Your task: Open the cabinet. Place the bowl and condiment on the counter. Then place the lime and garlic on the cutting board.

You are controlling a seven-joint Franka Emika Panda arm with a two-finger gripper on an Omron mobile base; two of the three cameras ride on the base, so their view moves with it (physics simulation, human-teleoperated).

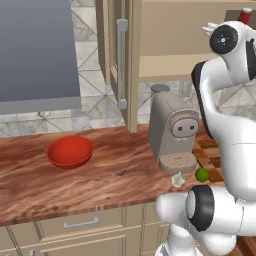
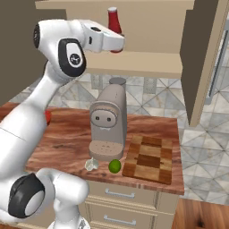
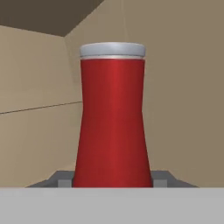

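The cabinet (image 1: 120, 65) stands open, its door (image 2: 201, 58) swung wide. Inside on its shelf is the condiment (image 3: 111, 118), a red bottle with a white cap (image 2: 112, 22). My gripper (image 3: 111, 181) reaches into the cabinet, shut on the bottle's lower part, one dark fingertip (image 3: 63, 181) pressed to each side. The red bowl (image 1: 70, 151) rests on the counter (image 1: 100, 175) at the left. Lime (image 2: 115, 166) and garlic (image 2: 91, 164) lie at the counter's front edge, just left of the checkered cutting board (image 2: 150, 159).
A beige coffee machine (image 2: 107, 120) stands on the counter under the cabinet shelf, behind the lime and garlic. A grey range hood (image 1: 37, 50) hangs at the left. Drawers (image 2: 118, 194) run below the counter.
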